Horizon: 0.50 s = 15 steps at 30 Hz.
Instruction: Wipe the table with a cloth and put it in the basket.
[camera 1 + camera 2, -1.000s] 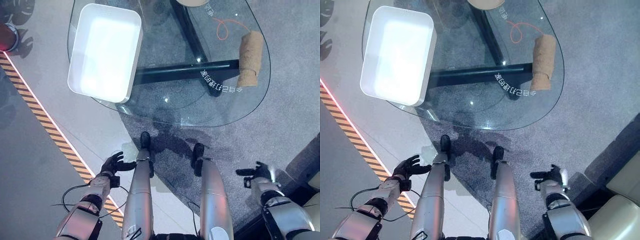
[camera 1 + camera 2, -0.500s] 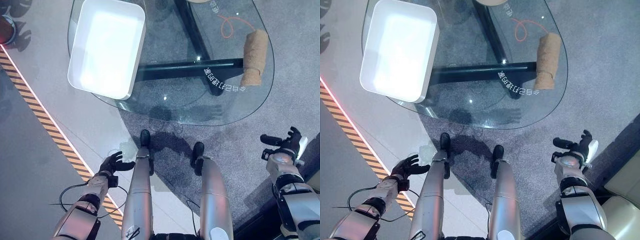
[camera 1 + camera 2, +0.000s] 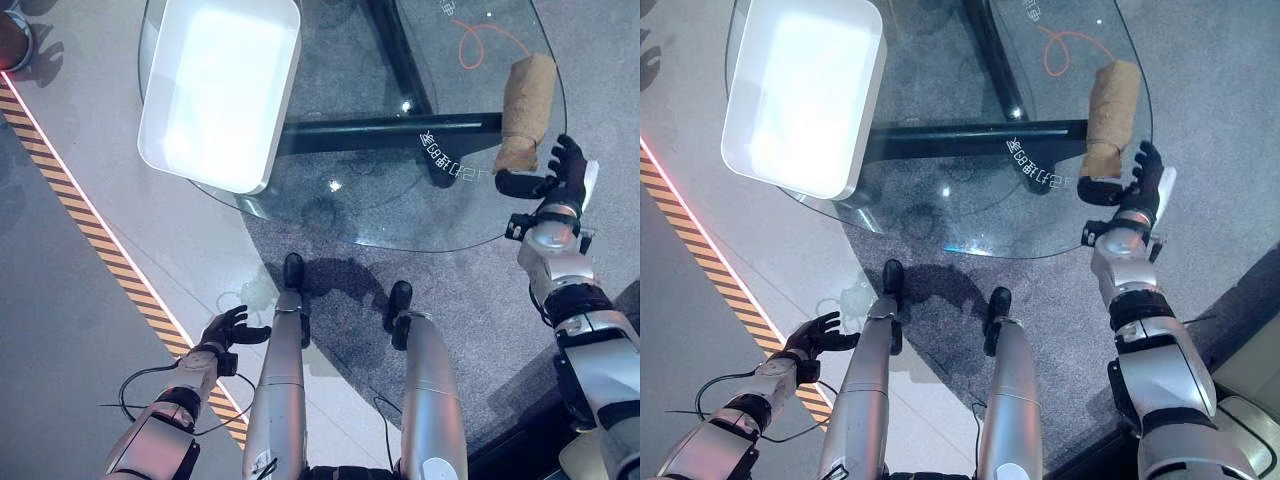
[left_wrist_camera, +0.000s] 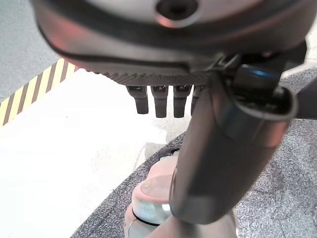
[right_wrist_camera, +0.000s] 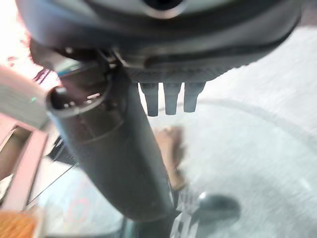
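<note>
Down at the lower left, the left hand (image 3: 228,328) hangs low over the floor beside a yellow-and-black striped line (image 3: 90,235), fingers loosely spread, holding nothing. A white basket (image 3: 215,92) sits on the glass table (image 3: 400,215) — left part. White lettering (image 3: 444,167) on the glass is unreadable. Rolled brown cloth (image 3: 527,98) lies near the right edge; the right hand (image 3: 1137,183), fingers straight, hovers just beside its near end — contact unclear.

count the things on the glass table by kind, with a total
cloth: 1, brown and rolled, by the right hand
basket: 1, white
orange squiggle: 1
total: 3
The left hand hangs low, off the table.
</note>
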### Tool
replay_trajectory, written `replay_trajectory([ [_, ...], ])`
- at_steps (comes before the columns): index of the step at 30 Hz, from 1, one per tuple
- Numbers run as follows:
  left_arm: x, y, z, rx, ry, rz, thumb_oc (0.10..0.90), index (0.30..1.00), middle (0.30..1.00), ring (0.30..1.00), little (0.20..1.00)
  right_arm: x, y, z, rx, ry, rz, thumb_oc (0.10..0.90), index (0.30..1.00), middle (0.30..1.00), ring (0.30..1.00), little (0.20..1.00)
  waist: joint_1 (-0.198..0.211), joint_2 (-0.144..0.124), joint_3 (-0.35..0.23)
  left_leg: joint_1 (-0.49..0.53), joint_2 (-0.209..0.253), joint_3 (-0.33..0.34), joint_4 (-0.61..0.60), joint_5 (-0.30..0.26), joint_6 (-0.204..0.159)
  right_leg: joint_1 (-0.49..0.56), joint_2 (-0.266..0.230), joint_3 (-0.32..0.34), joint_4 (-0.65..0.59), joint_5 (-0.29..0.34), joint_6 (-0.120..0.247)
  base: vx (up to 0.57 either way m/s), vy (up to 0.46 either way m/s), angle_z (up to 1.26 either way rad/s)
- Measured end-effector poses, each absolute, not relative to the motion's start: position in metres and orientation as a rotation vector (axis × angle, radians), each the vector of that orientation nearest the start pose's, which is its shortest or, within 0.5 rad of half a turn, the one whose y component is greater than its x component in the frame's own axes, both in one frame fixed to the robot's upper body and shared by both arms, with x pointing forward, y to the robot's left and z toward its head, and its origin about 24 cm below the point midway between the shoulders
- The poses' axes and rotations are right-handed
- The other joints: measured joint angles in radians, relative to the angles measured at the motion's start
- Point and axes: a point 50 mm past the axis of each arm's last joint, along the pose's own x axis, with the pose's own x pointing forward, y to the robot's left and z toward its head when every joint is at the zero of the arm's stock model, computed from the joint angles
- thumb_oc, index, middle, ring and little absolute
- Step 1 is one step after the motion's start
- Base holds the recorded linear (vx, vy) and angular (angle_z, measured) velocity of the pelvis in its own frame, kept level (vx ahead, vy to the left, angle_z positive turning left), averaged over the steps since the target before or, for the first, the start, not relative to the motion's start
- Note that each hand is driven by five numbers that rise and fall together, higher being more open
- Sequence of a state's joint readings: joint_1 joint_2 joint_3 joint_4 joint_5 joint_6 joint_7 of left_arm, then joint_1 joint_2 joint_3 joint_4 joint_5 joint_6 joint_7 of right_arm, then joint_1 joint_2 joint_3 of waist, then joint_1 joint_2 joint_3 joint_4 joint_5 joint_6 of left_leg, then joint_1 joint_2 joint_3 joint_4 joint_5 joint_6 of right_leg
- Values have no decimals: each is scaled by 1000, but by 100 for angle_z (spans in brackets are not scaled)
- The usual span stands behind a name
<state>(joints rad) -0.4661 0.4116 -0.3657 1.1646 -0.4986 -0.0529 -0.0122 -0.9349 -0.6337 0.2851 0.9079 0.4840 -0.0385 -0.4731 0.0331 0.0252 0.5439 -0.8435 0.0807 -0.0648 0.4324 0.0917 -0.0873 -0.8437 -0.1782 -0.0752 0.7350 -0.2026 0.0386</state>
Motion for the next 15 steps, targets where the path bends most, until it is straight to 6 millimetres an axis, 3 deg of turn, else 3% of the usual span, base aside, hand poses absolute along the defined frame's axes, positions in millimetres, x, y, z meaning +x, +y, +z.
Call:
replay_trajectory([
  [8, 278, 249, -58, 161, 662, 92, 800, 900, 900, 900, 900, 389, -282, 187, -251, -51, -596, 800, 900, 900, 900, 900, 17, 1, 0, 2, 0, 0, -5, 0, 0, 0, 0, 0, -1, 0, 0, 0, 0, 0],
  [15, 277, 248, -59, 163, 666, 88, 800, 900, 900, 900, 900, 388, -295, 184, -297, 41, -720, 800, 900, 900, 900, 900, 24, 2, 0, 3, 0, 0, -5, 1, 0, 0, -1, 1, 1, 0, -1, 0, 0, 0],
])
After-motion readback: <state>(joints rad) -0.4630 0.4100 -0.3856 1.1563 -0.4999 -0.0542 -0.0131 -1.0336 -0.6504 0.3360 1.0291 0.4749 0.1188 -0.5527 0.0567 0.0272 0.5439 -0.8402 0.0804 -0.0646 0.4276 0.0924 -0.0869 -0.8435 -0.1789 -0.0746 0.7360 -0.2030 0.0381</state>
